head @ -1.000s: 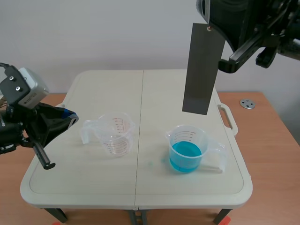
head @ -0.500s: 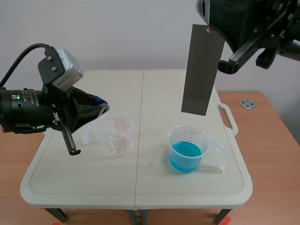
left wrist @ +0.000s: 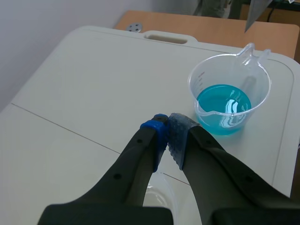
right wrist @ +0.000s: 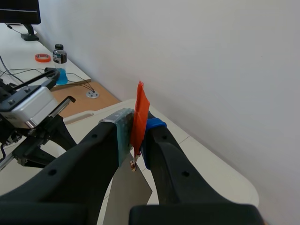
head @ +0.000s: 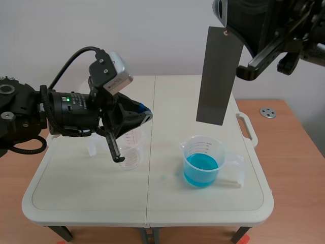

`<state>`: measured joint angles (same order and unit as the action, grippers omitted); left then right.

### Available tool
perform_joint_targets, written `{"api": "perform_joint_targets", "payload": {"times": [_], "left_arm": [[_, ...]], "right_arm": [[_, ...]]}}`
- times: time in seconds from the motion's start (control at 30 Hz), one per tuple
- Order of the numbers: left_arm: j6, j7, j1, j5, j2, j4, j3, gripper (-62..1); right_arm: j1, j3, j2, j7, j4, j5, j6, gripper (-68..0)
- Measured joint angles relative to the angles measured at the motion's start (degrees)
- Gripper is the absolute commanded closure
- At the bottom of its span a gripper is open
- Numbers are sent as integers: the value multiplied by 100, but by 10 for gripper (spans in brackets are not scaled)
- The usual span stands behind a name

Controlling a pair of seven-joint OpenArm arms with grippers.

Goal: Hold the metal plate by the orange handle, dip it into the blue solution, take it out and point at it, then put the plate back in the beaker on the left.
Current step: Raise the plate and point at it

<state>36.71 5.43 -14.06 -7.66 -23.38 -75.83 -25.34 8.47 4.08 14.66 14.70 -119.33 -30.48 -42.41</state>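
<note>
High at the right, the right gripper [right wrist: 136, 124] clamps the orange handle [right wrist: 139, 110]. The plate [head: 218, 76] hangs upright, its lower edge clear of the blue beaker [head: 203, 161]. The left gripper [left wrist: 168, 130], closed on nothing, hovers over the empty beaker [head: 129, 155], partly hiding it, with open table [head: 167, 96] between it and the plate.

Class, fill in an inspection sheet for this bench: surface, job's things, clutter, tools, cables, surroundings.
Surface: white folding table, small bluish spot near its seam.
Job's things: metal plate hanging upright, clear of the beaker of blue solution; empty beaker to its left.
Clutter: small metal disc on the wooden desk.
Tools: left tool shut on nothing, over the empty beaker; right tool shut on the orange handle.
Cables: black cable looping from the left arm's camera.
Surroundings: plain white wall.
</note>
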Motion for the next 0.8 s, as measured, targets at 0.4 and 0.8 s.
{"api": "perform_joint_targets", "payload": {"times": [0.4,0.8], "left_arm": [[297,-2,-339,0,195,188,-251,-21],[306,-2,-341,0,192,188,-251,-22]], "right_arm": [[0,0,0,42,0,0,2,-13],[0,0,0,42,0,0,0,-13]]}}
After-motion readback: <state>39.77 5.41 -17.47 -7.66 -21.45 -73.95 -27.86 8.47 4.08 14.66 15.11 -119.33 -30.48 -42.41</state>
